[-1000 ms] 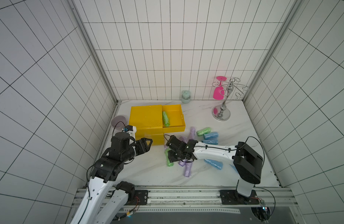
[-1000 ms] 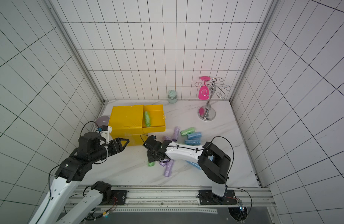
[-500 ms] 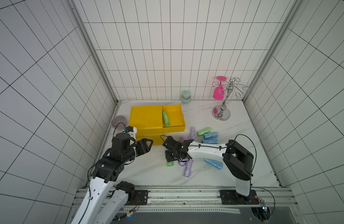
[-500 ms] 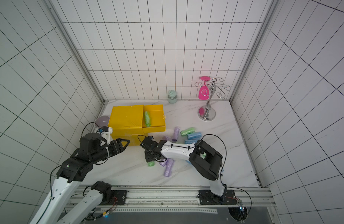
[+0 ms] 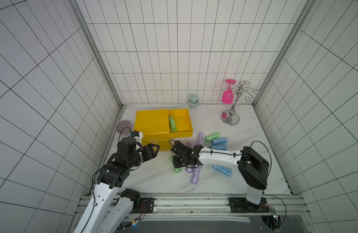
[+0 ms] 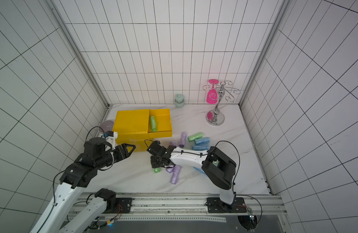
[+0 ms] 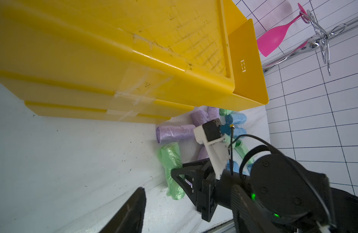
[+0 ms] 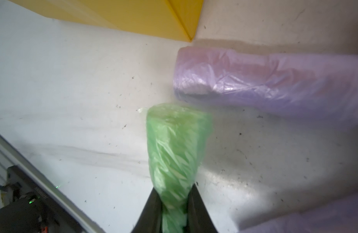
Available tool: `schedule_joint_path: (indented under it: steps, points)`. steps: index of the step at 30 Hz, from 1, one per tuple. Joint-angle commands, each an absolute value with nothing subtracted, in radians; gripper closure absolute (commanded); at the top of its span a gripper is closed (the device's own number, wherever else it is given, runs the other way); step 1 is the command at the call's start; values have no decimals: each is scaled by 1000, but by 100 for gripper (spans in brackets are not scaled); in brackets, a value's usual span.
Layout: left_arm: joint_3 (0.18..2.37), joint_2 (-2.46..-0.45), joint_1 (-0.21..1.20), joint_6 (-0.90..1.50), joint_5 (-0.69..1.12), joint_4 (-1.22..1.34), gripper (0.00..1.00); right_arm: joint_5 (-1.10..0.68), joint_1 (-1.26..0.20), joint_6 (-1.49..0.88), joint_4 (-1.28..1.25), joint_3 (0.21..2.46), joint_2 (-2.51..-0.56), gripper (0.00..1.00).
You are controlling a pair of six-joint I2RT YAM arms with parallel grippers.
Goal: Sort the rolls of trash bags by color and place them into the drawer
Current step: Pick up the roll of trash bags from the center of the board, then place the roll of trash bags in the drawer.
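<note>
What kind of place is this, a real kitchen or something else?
Most likely a lab test booth dressed as a kitchen corner: white tiled walls close in a marble-look tabletop, robot arms are bolted to a metal rail, and a glass rack holds a pink glass.

Your white marble-patterned tabletop [image 5: 244, 129] carries: yellow plastic drawer cabinet [image 5: 152, 123] at 10 o'clock; round lilac bowl [image 5: 123, 126] just beside it, at 9 o'clock by the edge; pale green lidded jar [image 5: 193, 100] at 12; chrome wire glass stand [image 5: 230, 119] at 1. At centre you have loose crinkled plastic rolls: light blue rolls [image 5: 219, 140], lilac rolls [image 5: 196, 175], far green roll [image 5: 212, 136], near green roll [image 5: 176, 170].
</note>
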State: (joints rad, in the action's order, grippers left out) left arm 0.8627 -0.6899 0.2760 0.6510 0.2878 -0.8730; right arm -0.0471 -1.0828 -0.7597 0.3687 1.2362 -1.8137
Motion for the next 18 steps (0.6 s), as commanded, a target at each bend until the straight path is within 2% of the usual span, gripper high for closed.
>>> schedule_joint_path:
  steps: [1, 11, 18]
  points:
    - [917, -713, 277, 619, 281, -842, 34, -70, -1091, -751, 399, 1207, -1699, 81]
    - [1036, -826, 256, 581, 304, -794, 32, -50, -1082, -709, 522, 1184, -1467, 82]
    - [1105, -905, 215, 590, 386, -741, 32, -50, -1012, -674, 608, 1283, -1382, 82]
